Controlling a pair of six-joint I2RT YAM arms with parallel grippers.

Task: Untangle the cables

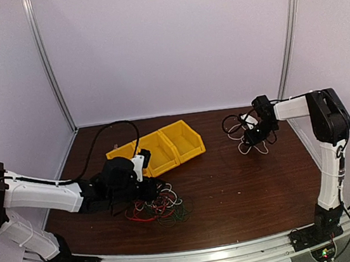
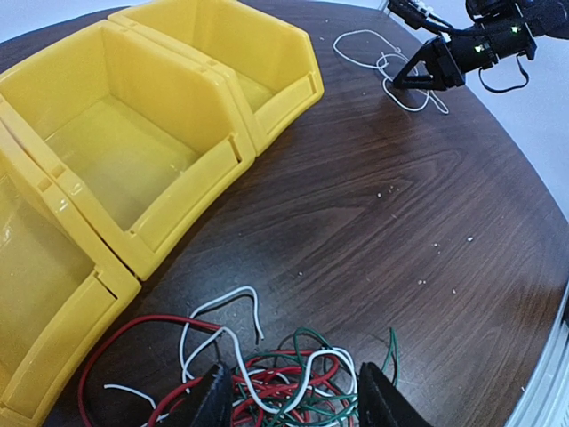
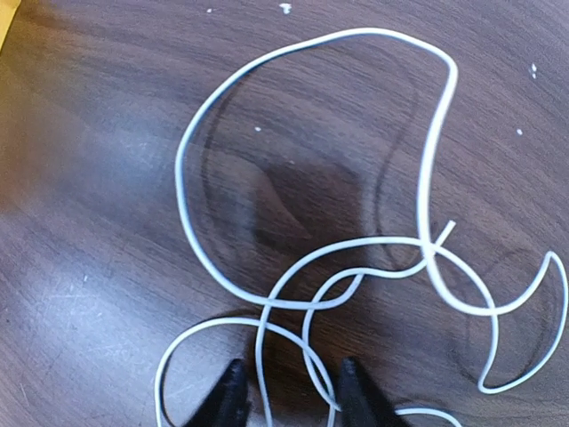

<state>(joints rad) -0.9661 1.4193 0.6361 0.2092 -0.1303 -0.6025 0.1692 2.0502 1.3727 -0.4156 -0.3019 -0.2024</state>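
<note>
Dark wood table [image 1: 232, 181] under white walls [image 1: 170, 42]: your left claw [image 2: 298, 391] hangs over the tangle of cables [image 1: 162, 206], red, white and green, jaws apart astride it, likely placed to pick one strand. Yellow bins [image 2: 133, 151] sit just behind. Far right, a white cable [image 3: 179, 178] lies well apart, apparently already separated. Your right claw [image 3: 293, 396] straddles its strands, jaws apart, with the tips in view near the frame edge.

a dark brown wooden table [image 1: 246, 186] carries everything, its grain dotted with pale specks. three open yellow bins [image 1: 164, 146] stand touching in a row towards the back left, and just in front of them lies a tangle of red, white and green cables [image 1: 162, 206]. well apart, on the right, a single white cable [image 3: 267, 305] lies in loose loops.
</note>
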